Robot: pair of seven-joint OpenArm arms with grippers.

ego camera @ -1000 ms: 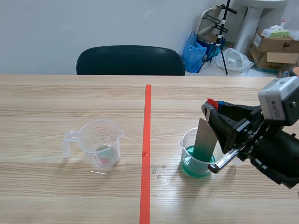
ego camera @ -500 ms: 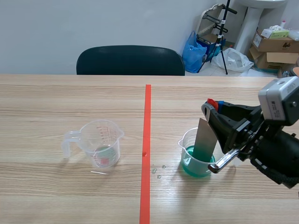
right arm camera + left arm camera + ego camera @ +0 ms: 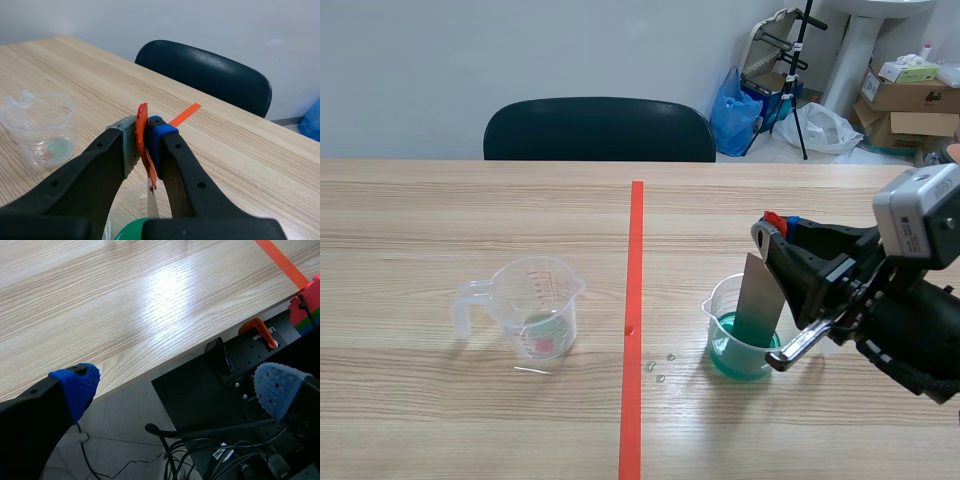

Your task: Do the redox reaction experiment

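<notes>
Step in hand, by my reading: immersion of the metal. My right gripper [image 3: 772, 226] is clamped on the top of the metal strip [image 3: 758, 295], which stands slightly tilted in the beaker [image 3: 713, 305], its lower end in the green solution [image 3: 727, 345]. The measuring cup [image 3: 535, 305], left of the tape line [image 3: 634, 300], holds a little pale green liquid with something red at the bottom. My left gripper [image 3: 176, 382] hangs beyond the table edge, fingers apart, holding nothing. Next move, as I judge it: hold steady, then lift the strip straight up clear of the rim without tipping the beaker
</notes>
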